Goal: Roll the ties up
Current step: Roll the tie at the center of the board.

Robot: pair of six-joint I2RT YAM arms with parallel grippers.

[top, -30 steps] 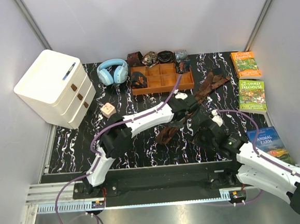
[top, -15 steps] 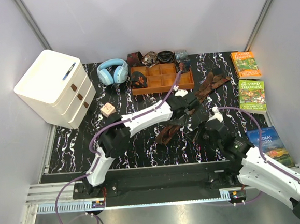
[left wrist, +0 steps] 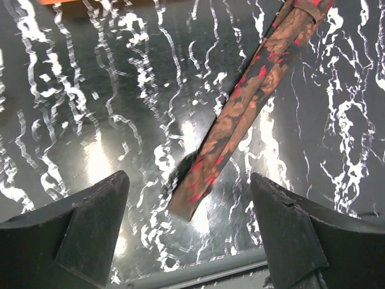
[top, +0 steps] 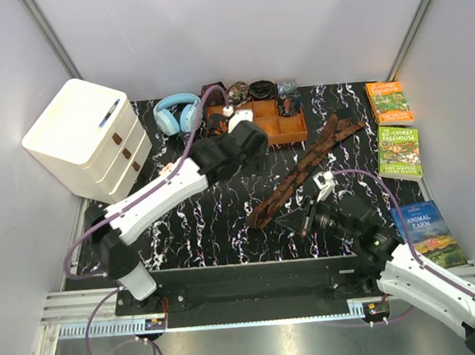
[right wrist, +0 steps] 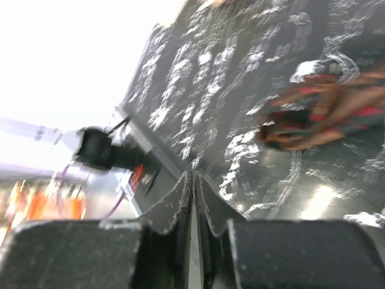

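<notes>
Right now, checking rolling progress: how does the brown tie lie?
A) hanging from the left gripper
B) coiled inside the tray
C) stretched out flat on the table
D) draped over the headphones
C: the tie lies full-length and unrolled, diagonally across the black marbled table.

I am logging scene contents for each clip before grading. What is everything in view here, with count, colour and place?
tie: one strip, perhaps two overlapped; dark brown with a red pattern; unrolled diagonally at mid-table
tray: one; orange-brown wood; back centre
rolled items: several; dark; behind the tray
headphones: one pair; light blue; left of the tray
drawer unit: one; white; back left, with a pen on top
books: three; colourful covers; along the right edge
table: black with white veins
left gripper: black; open and empty; near the tray's left end
right gripper: black; jaws almost together and empty; beside the tie's near end
</notes>
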